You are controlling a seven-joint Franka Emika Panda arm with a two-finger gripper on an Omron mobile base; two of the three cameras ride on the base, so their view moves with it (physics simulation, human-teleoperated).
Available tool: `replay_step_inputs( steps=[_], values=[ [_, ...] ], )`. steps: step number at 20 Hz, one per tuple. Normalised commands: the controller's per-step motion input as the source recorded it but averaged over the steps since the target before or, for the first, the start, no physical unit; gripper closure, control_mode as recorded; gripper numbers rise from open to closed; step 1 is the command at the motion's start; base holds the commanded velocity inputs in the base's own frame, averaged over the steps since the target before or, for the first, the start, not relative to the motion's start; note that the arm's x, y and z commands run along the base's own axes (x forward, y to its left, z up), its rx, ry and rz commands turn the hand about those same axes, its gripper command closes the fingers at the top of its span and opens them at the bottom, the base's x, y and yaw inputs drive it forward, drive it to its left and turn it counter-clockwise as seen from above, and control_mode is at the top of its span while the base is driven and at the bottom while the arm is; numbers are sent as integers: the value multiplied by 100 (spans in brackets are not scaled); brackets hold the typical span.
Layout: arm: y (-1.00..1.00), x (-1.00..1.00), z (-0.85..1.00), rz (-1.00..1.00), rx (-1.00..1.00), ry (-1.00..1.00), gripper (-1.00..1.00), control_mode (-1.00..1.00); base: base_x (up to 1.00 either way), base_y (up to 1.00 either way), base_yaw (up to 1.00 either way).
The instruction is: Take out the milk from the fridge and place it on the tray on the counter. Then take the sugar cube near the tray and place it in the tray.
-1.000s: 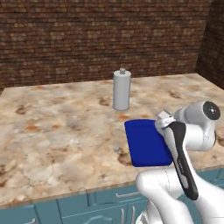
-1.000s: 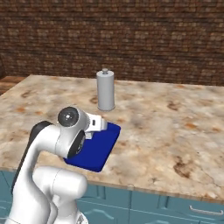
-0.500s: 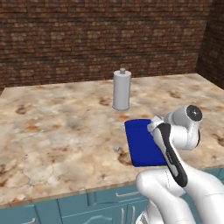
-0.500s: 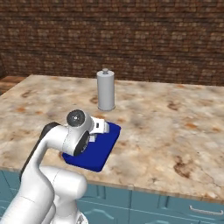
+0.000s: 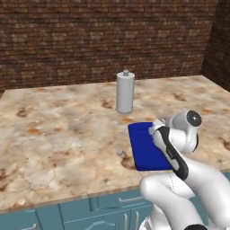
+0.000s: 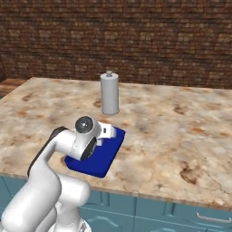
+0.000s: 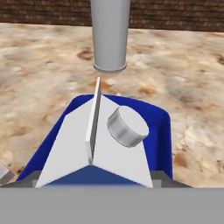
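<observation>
The milk (image 7: 94, 144), a white gabled carton with a round grey cap, fills the space between my gripper's fingers, and my gripper (image 7: 94, 179) is shut on it. It sits over the deep-blue tray (image 7: 159, 131), and I cannot tell whether it touches the tray floor. From the left base camera, a bit of the carton (image 5: 158, 124) shows at my hand above the tray (image 5: 143, 148). From the right base camera, the carton (image 6: 107, 131) juts out beside my wrist over the tray (image 6: 97, 164). The tiny sugar cube (image 5: 120, 152) lies on the counter (image 5: 58, 130) just left of the tray.
A tall grey canister (image 5: 125, 92) with a knob lid stands on the counter behind the tray, also seen as the canister (image 6: 109, 93) and the canister (image 7: 110, 35). A brick wall runs along the back. Teal cabinet fronts (image 5: 67, 215) lie below the counter's front edge.
My hand has shifted a little sideways over the tray, carrying the carton with it. The grip has not changed. The tray, canister and sugar cube stayed put.
</observation>
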Motion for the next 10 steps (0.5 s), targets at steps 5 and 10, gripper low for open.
replay_step_inputs(
  steps=[5, 10],
  values=[
    [-1, 56, -32, 0, 0, -2, 100, -100, 0, 0, 0],
    [-1, 28, -21, 0, 0, 4, 100, -100, 0, 0, 0]
  ],
)
